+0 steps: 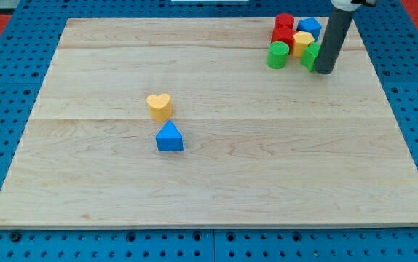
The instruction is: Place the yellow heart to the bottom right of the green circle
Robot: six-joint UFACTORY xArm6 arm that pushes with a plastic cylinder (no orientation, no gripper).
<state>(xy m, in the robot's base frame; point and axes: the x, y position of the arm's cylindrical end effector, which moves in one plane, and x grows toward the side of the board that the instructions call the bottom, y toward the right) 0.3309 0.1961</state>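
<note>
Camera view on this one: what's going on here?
An arm with a dark rod works a wooden board. My tip sits at the view's top right, beside a cluster with the green circle. The yellow heart lies far off, left of centre, just above a blue triangle, untouched.

Light is bright, even and diffuse, seemingly from overhead, so the pale board (216, 175) shows its grain clearly with no glare or hot spots. Shadows are faint and short: a thin soft one hugs the base of the yellow heart (159, 106) and blue triangle (169, 137), and a small dark smudge sits under my tip (323, 71) at 1 o'clock. Focus is fairly sharp throughout, with slight compression softness on block edges and the board narrowing toward 12 o'clock.
</note>
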